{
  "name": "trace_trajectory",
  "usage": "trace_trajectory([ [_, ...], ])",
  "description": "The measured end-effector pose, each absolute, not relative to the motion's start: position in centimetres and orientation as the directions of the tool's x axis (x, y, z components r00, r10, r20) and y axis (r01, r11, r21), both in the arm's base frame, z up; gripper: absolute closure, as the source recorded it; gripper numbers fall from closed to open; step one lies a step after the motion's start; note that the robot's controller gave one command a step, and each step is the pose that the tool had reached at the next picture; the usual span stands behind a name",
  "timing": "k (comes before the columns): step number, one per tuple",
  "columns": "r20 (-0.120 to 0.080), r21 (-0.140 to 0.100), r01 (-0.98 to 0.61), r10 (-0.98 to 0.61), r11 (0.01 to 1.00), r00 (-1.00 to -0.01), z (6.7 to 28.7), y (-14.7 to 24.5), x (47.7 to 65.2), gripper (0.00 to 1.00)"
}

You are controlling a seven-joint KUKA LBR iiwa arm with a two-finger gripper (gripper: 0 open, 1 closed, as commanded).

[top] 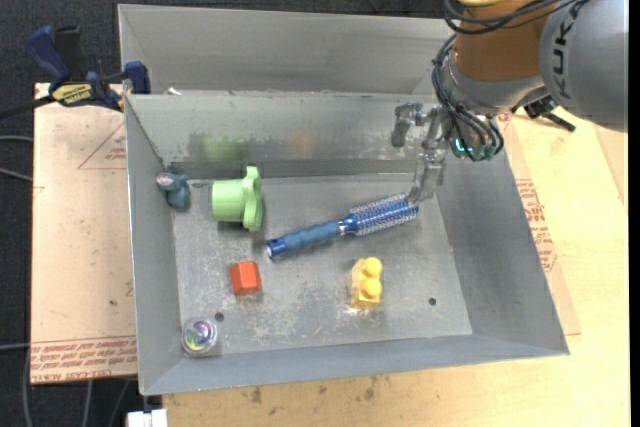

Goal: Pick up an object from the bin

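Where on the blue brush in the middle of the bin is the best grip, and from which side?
Take the blue brush by its smooth handle, coming straight down from above and closing across its width. It lies flat and slantwise, and the handle is narrow with bare bin floor on both sides. The bristle head by the claw is wider.

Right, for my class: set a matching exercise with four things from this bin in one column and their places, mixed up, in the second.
1 blue brush
2 green spool
3 red block
4 shiny ball

A front left corner
B back left of the floor
C head beside the gripper
D left of the yellow toy

Pairs: 1-C, 2-B, 3-D, 4-A
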State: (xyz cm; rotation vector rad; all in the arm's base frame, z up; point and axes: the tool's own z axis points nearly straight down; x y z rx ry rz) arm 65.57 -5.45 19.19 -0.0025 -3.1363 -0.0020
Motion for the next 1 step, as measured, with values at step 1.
trace_trajectory([
  [1, 0.006, 0.003, -0.136, -0.136, 0.991, -0.991, 6.52, -3.19, 61.0, 0.0],
])
